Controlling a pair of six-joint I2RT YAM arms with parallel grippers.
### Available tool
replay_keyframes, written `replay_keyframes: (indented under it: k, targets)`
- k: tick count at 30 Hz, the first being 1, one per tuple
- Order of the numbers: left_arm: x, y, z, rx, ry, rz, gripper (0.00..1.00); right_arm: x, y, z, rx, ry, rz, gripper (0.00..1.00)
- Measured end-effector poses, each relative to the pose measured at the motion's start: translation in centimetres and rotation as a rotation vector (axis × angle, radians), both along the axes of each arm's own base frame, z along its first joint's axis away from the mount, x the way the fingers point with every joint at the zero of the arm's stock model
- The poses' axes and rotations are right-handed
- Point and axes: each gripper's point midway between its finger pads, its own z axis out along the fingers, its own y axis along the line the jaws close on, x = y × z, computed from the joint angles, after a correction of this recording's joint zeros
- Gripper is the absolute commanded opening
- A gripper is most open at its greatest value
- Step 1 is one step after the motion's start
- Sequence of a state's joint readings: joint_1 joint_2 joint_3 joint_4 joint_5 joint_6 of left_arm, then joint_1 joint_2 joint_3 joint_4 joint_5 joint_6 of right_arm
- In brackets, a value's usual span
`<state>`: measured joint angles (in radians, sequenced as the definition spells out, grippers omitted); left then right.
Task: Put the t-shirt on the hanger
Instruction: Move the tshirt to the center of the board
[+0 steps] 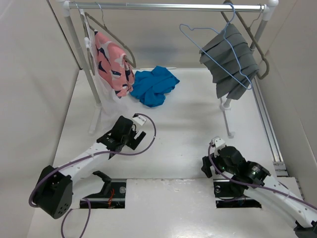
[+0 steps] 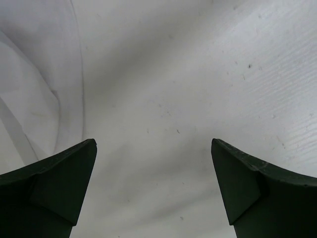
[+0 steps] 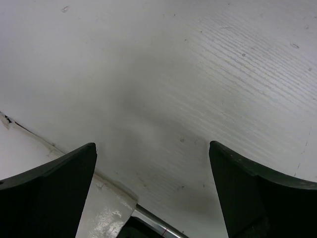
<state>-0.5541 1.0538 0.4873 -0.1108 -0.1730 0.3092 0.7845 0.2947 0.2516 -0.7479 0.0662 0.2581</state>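
The bright blue t-shirt [image 1: 153, 85] lies crumpled on the white table at the back, just right of the pink garment. The thin light-blue wire hanger [image 1: 200, 48] hangs from the rack rail at the upper right, partly across the grey pleated garment. My left gripper [image 1: 125, 135] hovers low over the table in front of the t-shirt, well short of it. Its jaws are open [image 2: 153, 148], with only bare table between them. My right gripper [image 1: 218, 163] is near the front right, also open [image 3: 152, 148] and holding nothing. Neither wrist view shows the t-shirt or the hanger.
A pink patterned garment [image 1: 113, 62] hangs on a grey-brown hanger at the rack's left end. A pleated grey garment [image 1: 230, 62] hangs at the right end. The rack's rail [image 1: 168, 6] spans the back; its posts [image 1: 86, 64] [image 1: 225, 116] stand on the table. White walls close both sides.
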Motion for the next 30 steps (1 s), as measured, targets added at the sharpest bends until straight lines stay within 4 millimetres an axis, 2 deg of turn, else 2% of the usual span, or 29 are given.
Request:
replay_keyframes:
  k: [6, 8, 11, 13, 18, 20, 21, 22, 23, 25, 26, 27, 28, 30]
  targets:
    - [3.2, -2.2, 3.3, -0.037, -0.069, -0.023, 1.00, 0.0, -0.2, -0.1, -0.021, 0.004, 0.006, 1.00]
    - [4.6, -3.5, 3.6, -0.032, -0.060, -0.066, 1.00, 0.1, -0.3, 0.1, -0.038, 0.001, 0.011, 1.00]
    - [7.1, -5.2, 2.9, 0.014, -0.037, -0.103, 1.00, 1.0, -0.2, 1.2, -0.068, -0.033, 0.029, 1.00]
    - [10.1, -6.7, 2.5, 0.072, -0.027, -0.111, 1.00, 1.8, 0.1, 2.6, -0.092, -0.049, 0.042, 1.00]
    - [19.1, -10.8, 2.2, 0.148, -0.094, -0.072, 1.00, 5.0, 2.1, 6.3, -0.152, -0.132, 0.124, 1.00]
    - [21.7, -11.3, 1.7, 0.166, -0.110, -0.042, 1.00, 6.6, 3.1, 7.2, -0.183, -0.154, 0.162, 1.00]
    - [23.9, -11.4, 1.4, 0.173, -0.122, -0.008, 1.00, 7.3, 3.7, 7.6, -0.201, -0.162, 0.185, 1.00]
    - [24.2, -11.4, 1.4, 0.173, -0.125, -0.005, 1.00, 8.0, 4.1, 7.9, -0.210, -0.170, 0.201, 1.00]
    - [25.2, -11.1, 1.0, 0.176, -0.121, 0.015, 0.97, 8.6, 4.5, 8.0, -0.227, -0.173, 0.226, 1.00]
    - [27.3, -10.8, 0.4, 0.173, -0.126, 0.055, 0.62, 9.8, 5.5, 8.4, -0.257, -0.179, 0.280, 1.00]
    - [27.8, -10.6, -0.1, 0.171, -0.122, 0.064, 0.41, 10.3, 6.0, 8.6, -0.270, -0.181, 0.304, 1.00]
    - [27.9, -10.2, -0.4, 0.176, -0.114, 0.067, 0.15, 10.8, 6.4, 8.8, -0.285, -0.184, 0.329, 1.00]
    - [27.5, -9.8, -1.0, 0.187, -0.095, 0.054, 0.00, 11.4, 6.8, 9.0, -0.296, -0.189, 0.346, 1.00]
    - [26.0, -9.1, -1.8, 0.213, -0.076, 0.016, 0.00, 12.2, 7.4, 9.4, -0.313, -0.200, 0.372, 1.00]
